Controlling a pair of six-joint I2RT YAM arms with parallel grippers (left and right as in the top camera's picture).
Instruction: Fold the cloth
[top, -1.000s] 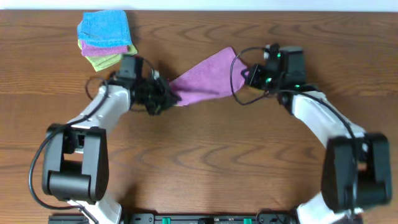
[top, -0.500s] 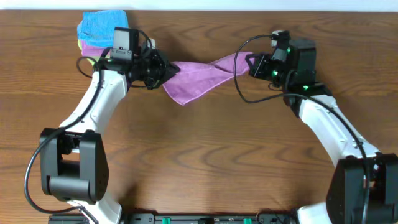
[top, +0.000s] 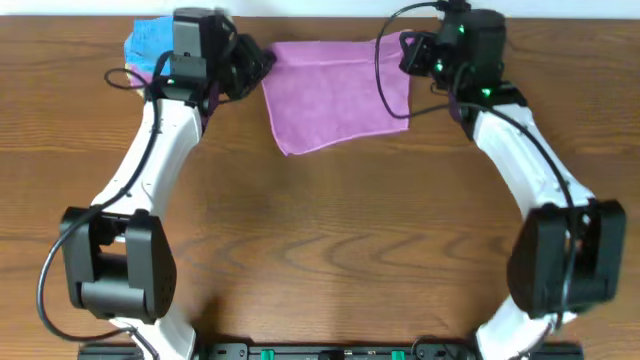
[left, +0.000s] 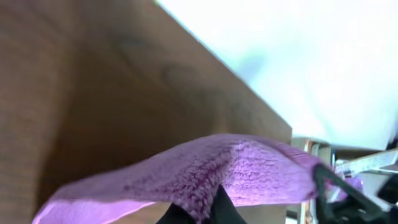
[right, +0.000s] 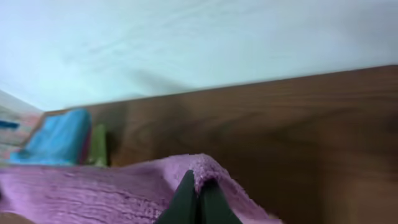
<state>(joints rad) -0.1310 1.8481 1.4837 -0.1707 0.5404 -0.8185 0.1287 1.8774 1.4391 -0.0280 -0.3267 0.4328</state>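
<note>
Nearest to the arm bases we see the wooden table. A little further out comes the free edge of the cloth, with one lower corner pointing toward us on the left side; we cannot tell whether this edge touches the wood. Beyond it, the far edge is stretched from left to right between the two grippers, so the long axis runs across the table. The left gripper is clamped on the left far corner and the right gripper on the right one. In each wrist view, dark fingertips are pinched together on purple pile. Each arm is equally near to its own corner. We judge that the present move is raising the held edge. Farthest, just beside the left gripper, lies a stack of coloured cloths.
</note>
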